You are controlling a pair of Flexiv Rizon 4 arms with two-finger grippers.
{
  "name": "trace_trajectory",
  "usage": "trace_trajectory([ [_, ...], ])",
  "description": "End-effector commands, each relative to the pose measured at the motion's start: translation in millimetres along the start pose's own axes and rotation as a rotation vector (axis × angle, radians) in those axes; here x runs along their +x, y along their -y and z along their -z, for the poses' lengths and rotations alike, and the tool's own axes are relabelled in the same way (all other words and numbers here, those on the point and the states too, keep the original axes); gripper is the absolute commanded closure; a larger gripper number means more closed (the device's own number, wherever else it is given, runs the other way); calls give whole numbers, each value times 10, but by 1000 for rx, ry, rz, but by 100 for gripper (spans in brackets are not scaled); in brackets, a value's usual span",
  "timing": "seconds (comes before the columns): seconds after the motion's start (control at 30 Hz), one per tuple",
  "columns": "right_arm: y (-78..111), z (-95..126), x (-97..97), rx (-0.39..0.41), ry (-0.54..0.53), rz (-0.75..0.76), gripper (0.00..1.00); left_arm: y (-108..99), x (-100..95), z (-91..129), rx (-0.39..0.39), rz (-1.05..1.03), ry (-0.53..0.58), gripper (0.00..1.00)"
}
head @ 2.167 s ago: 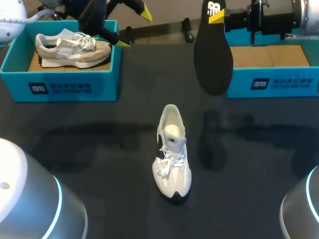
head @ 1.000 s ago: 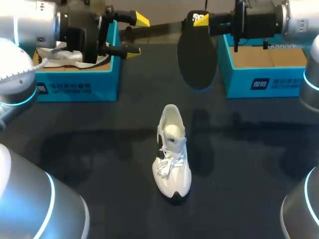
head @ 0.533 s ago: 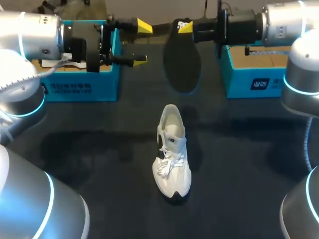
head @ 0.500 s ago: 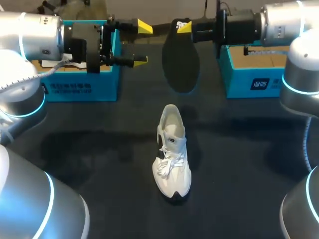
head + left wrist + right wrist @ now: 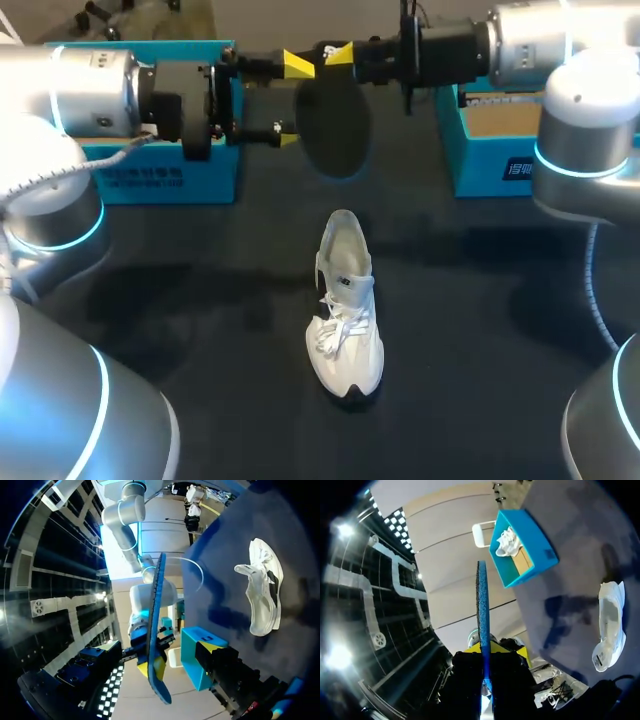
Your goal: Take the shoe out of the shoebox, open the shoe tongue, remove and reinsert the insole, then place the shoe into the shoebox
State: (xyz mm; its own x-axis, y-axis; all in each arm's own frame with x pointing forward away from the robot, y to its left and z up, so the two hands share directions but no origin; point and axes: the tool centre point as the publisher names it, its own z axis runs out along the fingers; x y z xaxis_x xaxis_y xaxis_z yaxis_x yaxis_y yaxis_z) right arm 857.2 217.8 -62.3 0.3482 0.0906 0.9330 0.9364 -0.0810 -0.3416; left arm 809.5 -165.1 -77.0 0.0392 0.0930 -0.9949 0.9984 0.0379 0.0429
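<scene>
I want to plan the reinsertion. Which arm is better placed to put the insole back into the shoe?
Right, probably. The right gripper is already shut on the insole, which hangs in the air just beyond the shoe. The left gripper is open and empty beside the insole.

Two shoes (image 5: 345, 300) (image 5: 508, 541) (one boxed), two shoeboxes (image 5: 190, 182) (image 5: 495, 168) — one insole (image 5: 333, 130).

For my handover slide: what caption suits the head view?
Right pincer holds the black insole beside the open left pincer, with the white shoe on the table.
</scene>
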Motion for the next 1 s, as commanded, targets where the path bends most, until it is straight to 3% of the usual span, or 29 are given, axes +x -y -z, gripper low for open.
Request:
trace_trajectory([
  [0.03,-49,-143,-6,9,-1,-1,100,-1,14,-86,-4,-4,20,0],
  [0.13,-52,-171,-10,17,1,-2,100,-3,9,-100,-6,-2,30,23],
  [0.2,-50,-179,-12,24,0,-5,100,-2,7,-102,-5,-4,33,30],
  [0.27,-48,-180,-13,25,-1,-8,100,6,5,-97,-3,-6,35,50],
  [0.57,-48,-141,-6,17,2,-14,100,49,13,-59,4,-7,43,62],
  [0.87,-65,-144,7,11,4,-23,100,62,11,-97,10,-1,54,62],
  [1.0,-64,-151,10,8,2,-22,100,77,6,-134,17,0,60,72],
])
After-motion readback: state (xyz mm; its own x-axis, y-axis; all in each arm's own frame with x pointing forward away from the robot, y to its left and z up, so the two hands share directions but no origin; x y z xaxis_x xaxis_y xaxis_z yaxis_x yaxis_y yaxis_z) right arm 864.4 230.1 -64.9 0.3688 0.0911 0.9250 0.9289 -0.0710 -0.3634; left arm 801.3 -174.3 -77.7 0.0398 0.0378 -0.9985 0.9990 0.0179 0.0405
